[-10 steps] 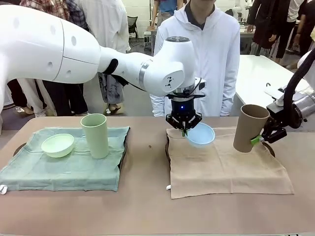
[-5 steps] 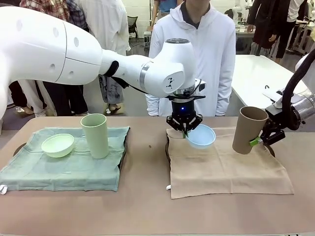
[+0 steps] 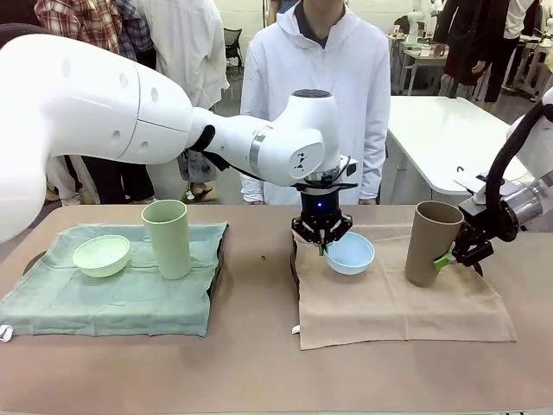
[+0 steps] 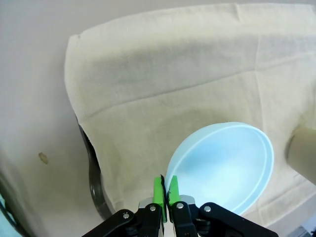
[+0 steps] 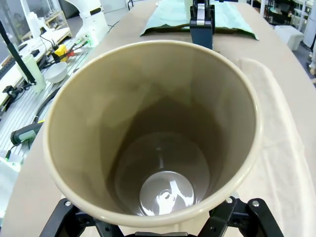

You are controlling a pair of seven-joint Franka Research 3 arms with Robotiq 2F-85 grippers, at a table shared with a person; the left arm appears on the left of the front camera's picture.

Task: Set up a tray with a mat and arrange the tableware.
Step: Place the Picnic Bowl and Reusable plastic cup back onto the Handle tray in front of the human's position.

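My left gripper (image 3: pixel 321 243) is shut on the left rim of the light blue bowl (image 3: pixel 350 253), which sits low and tilted over the beige mat (image 3: pixel 397 298). In the left wrist view the green pads (image 4: pixel 159 190) pinch the bowl (image 4: pixel 222 165) at its rim. At the mat's right part my right gripper (image 3: pixel 450 258) grips the tall tan-brown cup (image 3: pixel 429 244), which stands nearly upright. The right wrist view looks down into this cup (image 5: pixel 158 133). The pale green bowl (image 3: pixel 101 255) and pale green cup (image 3: pixel 167 238) stand on the green mat (image 3: pixel 121 290).
Dark tray rims (image 3: pixel 294 259) show from under both mats. A person in a white hoodie (image 3: pixel 315 95) stands at the far side of the table. Bare brown tabletop (image 3: pixel 259 363) runs between the mats and along the front edge.
The left gripper has lowered the blue bowl toward the beige mat. The right gripper has brought the tan cup down and more upright. The person has shifted left.
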